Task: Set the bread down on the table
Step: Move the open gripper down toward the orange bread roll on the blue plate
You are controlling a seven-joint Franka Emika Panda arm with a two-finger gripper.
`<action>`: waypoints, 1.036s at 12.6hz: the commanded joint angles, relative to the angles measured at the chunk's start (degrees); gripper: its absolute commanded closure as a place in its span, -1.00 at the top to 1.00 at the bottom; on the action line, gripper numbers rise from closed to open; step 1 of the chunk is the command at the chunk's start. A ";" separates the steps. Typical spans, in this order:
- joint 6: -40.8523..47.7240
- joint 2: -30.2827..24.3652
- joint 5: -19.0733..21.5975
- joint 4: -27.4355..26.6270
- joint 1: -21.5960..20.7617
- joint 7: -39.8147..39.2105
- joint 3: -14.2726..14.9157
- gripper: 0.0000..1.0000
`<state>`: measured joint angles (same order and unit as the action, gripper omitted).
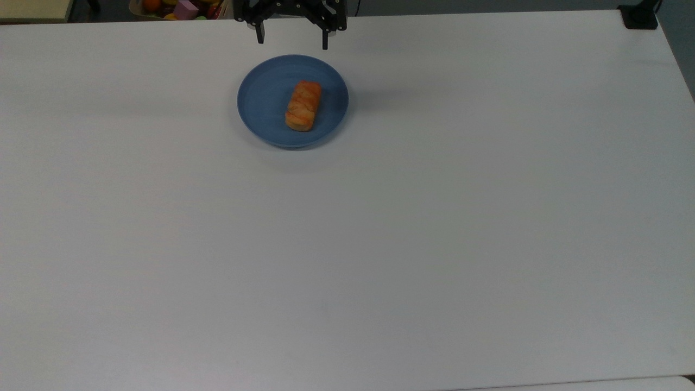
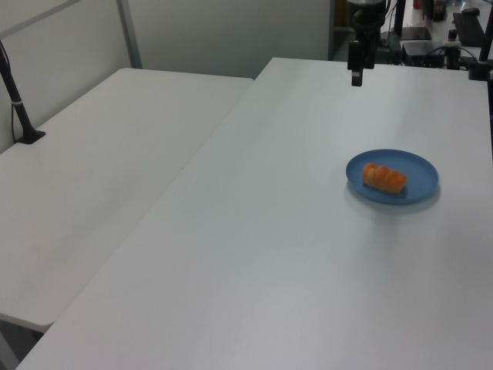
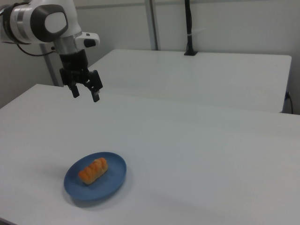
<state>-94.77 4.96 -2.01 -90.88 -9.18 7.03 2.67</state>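
Observation:
The orange-brown bread [image 1: 303, 105] [image 2: 384, 178] [image 3: 93, 170] lies on a round blue plate [image 1: 260, 103] [image 2: 420, 168] [image 3: 115, 173], which rests on the white table [image 1: 380, 228] [image 2: 293, 231] [image 3: 197, 140]. My gripper [image 1: 293, 39] [image 3: 85, 94] hangs open and empty well above the table, beyond the plate's far rim in the top view. In the left view the gripper [image 2: 357, 75] is high over the table's far part, to the plate's upper left. Nothing touches the bread.
A second white table [image 2: 100, 169] [image 3: 201, 75] adjoins this one. A black clamp post [image 2: 19, 104] [image 3: 189, 28] stands on it. A bin of colourful toys [image 1: 179, 8] sits past the table's far edge. Another black mount [image 1: 640, 16] occupies the top view's upper right corner.

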 commanded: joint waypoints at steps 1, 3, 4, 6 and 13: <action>1.25 0.58 0.07 1.41 0.30 0.53 0.49 1.00; 1.34 0.14 0.34 1.41 0.21 0.70 1.37 1.00; 1.34 -0.03 0.08 1.41 0.21 0.70 1.37 1.00; 1.16 -0.03 -0.01 1.41 0.21 0.53 1.64 1.00; -7.96 -8.28 0.87 -13.23 0.39 0.00 2.96 1.00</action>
<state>-96.55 3.23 -2.00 -93.27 -8.55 7.07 4.97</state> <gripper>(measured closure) 0.000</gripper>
